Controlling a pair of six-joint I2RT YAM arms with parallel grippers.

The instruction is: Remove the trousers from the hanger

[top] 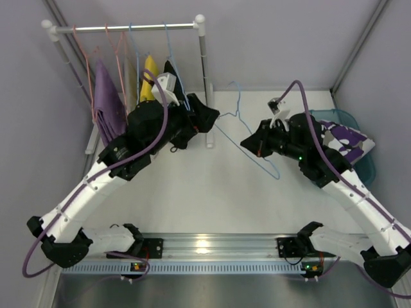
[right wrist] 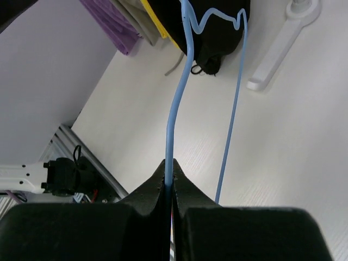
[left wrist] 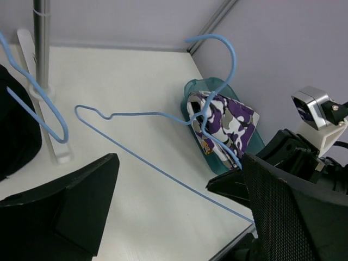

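Observation:
The camouflage trousers (top: 347,137) lie folded in a teal basket (top: 340,117) at the right; they also show in the left wrist view (left wrist: 224,122). The black trousers (top: 174,76) hang from a blue hanger on the rack (top: 128,27), at the left edge of the left wrist view (left wrist: 16,130). My right gripper (top: 248,142) is shut on the wire of an empty blue hanger (top: 239,102), held over the table (right wrist: 170,179). My left gripper (top: 199,125) is open and empty beside the black trousers, fingers (left wrist: 65,206) wide apart.
A lilac garment (top: 108,102) and a yellow garment (top: 149,76) hang on the rack, the lilac one on a pink hanger and the yellow one on a blue hanger. The rack's right post (top: 203,70) and white foot (left wrist: 54,147) stand next to my left gripper. Grey walls close the back and sides.

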